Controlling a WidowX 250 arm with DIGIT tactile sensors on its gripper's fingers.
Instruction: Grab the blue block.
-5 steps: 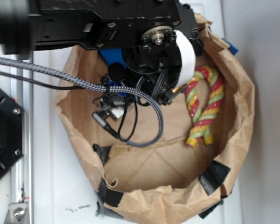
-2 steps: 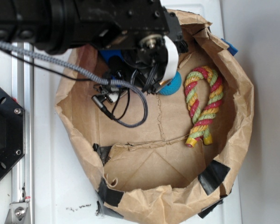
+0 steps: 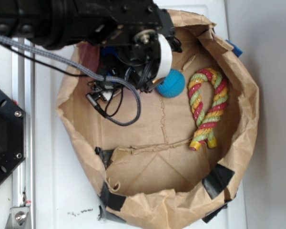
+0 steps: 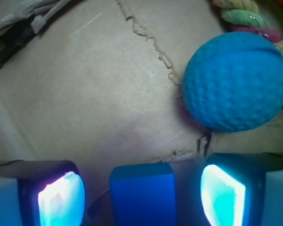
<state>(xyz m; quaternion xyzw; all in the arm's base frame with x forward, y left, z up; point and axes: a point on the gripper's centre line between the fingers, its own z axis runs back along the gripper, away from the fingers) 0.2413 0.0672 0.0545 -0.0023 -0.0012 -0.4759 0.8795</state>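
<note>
The blue block (image 4: 141,195) lies flat on the brown paper floor, right between my gripper's (image 4: 140,190) two glowing fingers, one pad on its left (image 4: 61,197) and one on its right (image 4: 221,195). Bare gaps show on both sides of it, so the gripper is open and around the block without touching it. In the exterior view only a sliver of the block (image 3: 110,51) peeks out under the black arm, which hides the fingers. A teal-blue dimpled ball (image 4: 233,80) (image 3: 171,83) rests just beyond and to the right of the block.
Everything sits inside a crumpled brown paper bag (image 3: 250,100) patched with black tape (image 3: 218,180). A red, green and yellow rope toy (image 3: 207,107) lies right of the ball. A braided cable (image 3: 121,112) hangs into the bag. A metal rail (image 3: 21,143) runs along the left.
The arm has moved left and toward the bag's far wall, uncovering the ball. The block, ball and rope toy have stayed put.
</note>
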